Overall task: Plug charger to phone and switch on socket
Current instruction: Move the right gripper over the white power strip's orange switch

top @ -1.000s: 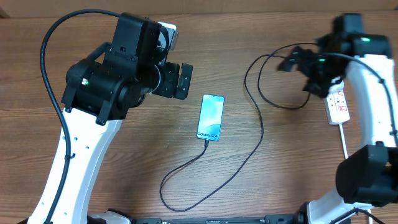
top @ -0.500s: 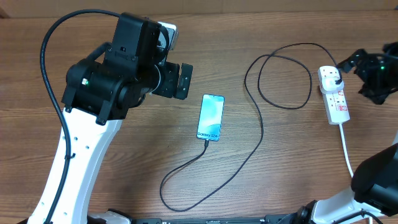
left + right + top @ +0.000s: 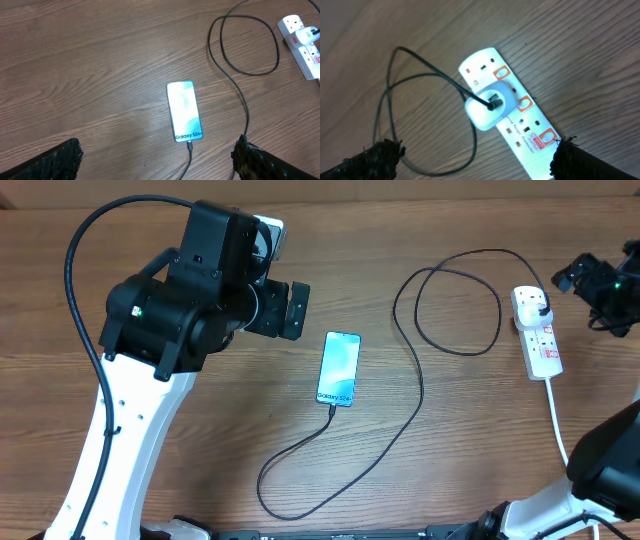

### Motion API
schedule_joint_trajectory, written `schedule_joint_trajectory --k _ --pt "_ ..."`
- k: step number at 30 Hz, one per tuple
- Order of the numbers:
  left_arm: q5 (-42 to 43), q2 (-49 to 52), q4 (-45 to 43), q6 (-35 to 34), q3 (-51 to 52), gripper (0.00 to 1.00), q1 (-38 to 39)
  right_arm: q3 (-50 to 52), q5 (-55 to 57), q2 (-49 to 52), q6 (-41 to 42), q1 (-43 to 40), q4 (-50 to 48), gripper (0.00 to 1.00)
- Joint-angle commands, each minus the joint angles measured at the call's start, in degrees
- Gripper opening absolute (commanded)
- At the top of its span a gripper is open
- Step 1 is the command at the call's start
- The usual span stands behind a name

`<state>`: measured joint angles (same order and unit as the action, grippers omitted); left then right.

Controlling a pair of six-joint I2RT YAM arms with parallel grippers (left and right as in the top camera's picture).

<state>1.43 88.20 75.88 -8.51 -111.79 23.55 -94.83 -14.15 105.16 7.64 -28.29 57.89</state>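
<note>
wood-grain table [image 3: 470, 470] carries the phone [image 3: 339, 369] flat at its middle, screen lit, with the charger [image 3: 421, 385] tip plugged into its lower edge. the black cable curls across to the socket [image 3: 538, 332] at the right, where its plug sits in an outlet near the top. left gripper [image 3: 157, 162] hangs up-left of the phone, jaws spread wide and empty. right gripper [image 3: 477, 160] hovers just beside the socket, jaws likewise parted, grasping nothing

My overhead view straight down on the whole table [image 3: 480, 480], my left wrist view high over the phone [image 3: 184, 111], socket [image 3: 311, 57] at upper right, my right wrist view close above that socket.
</note>
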Motion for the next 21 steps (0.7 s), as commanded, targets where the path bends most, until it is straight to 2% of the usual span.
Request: schedule_joint_trajectory --k 1,15,21 --pt "-0.4 0.6 0.1 1.2 -0.2 0.99 -0.2 1.9 1.3 2.6 -0.7 0.1 -1.8 1.00" --pt "-0.4 0.6 0.1 1.2 -0.2 0.99 -0.2 2.6 -2.8 13.8 -0.7 0.1 -5.6 1.00" --pt "-0.4 0.6 0.1 1.2 -0.2 0.99 -0.2 2.6 -5.5 14.5 -3.4 0.1 -6.1 1.00"
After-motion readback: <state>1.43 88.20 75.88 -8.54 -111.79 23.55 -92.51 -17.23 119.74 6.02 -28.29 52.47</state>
